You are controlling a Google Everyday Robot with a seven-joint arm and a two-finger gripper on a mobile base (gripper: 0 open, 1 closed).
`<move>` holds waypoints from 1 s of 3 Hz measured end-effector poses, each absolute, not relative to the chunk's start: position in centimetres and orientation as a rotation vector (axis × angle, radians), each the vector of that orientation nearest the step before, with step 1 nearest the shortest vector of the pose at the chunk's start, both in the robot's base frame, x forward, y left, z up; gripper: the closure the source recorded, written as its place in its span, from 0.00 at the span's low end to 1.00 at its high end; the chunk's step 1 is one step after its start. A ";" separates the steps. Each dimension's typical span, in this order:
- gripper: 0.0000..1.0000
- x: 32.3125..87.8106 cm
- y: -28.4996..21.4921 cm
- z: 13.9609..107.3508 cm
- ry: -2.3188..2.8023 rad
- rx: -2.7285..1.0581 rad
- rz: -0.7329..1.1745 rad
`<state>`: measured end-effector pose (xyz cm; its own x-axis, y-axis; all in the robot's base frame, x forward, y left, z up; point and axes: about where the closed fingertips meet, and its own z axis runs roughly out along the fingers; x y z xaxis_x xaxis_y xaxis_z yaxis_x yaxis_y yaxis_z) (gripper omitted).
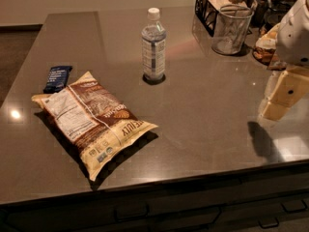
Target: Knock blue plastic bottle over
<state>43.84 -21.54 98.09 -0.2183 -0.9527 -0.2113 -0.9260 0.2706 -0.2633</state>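
The blue plastic bottle (153, 45) stands upright on the dark grey counter (203, 105), towards the back middle. It is clear, with a white cap and a white-and-blue label. My gripper (274, 109) hangs at the right edge of the view, well above the counter, under the white arm (295, 30). It is well to the right of the bottle and nearer the front, not touching it. Its shadow falls on the counter below it.
A large brown-and-cream snack bag (94, 120) lies at the front left. A dark blue snack bar wrapper (58, 78) lies beside it. A wire mesh cup (231, 29) and a black wire basket (215, 6) stand at the back right. The counter's front edge runs below.
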 end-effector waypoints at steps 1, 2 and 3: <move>0.00 44.8 -20.6 98.3 2.210 -1.721 -0.111; 0.00 47.9 -18.7 98.2 2.203 -1.652 -0.049; 0.00 52.1 -16.3 97.9 2.216 -1.555 0.014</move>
